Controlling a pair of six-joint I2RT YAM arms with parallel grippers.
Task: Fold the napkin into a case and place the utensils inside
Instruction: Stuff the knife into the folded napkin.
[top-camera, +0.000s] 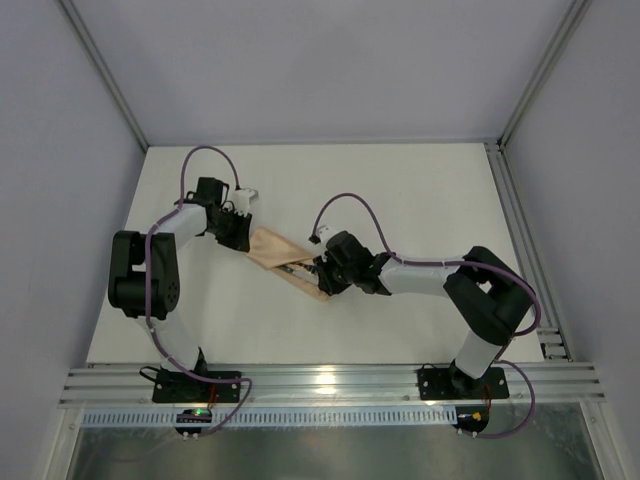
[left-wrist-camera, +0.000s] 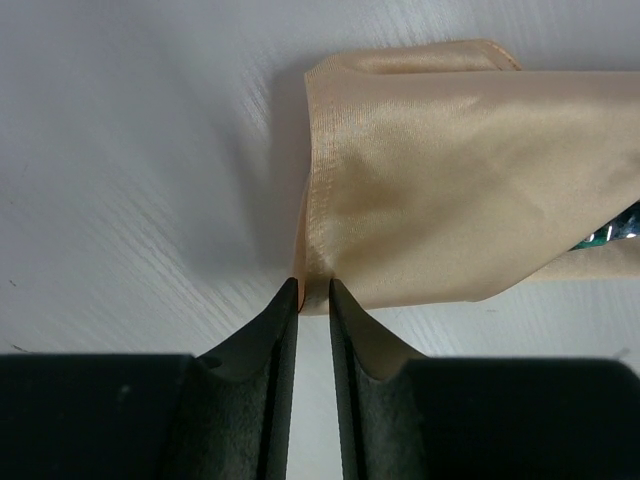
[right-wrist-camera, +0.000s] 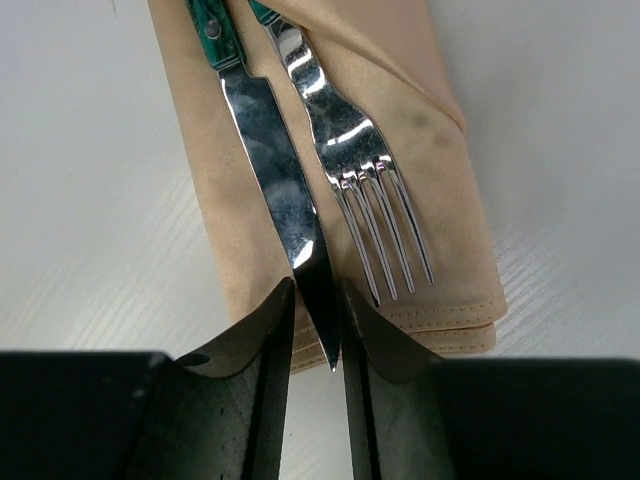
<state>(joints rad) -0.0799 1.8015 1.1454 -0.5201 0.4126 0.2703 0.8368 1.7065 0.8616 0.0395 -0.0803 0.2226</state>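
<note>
Narrow peach-tan folded cloth case (top-camera: 277, 252) lies mid white worktop (top-camera: 400, 200), slanting from far-left to near-right. Inside it: a knife with green handle and silvery blade (right-wrist-camera: 275, 190) and a fork with green handle and silvery tines (right-wrist-camera: 350, 160). Both handles are tucked under the diagonal flap (right-wrist-camera: 385, 45). Blade and tines stick out and lie flat on the cloth towards the near-right end. I have the left hand (left-wrist-camera: 314, 292) at the case's far-left end, narrow, hem corner between the tips. A bit of green shows at that view's right edge. The right hand (right-wrist-camera: 317, 290) is at the near-right end, narrow, with the knife tip between its fingers (right-wrist-camera: 265, 340). I cannot tell if it actually clamps the blade.
</note>
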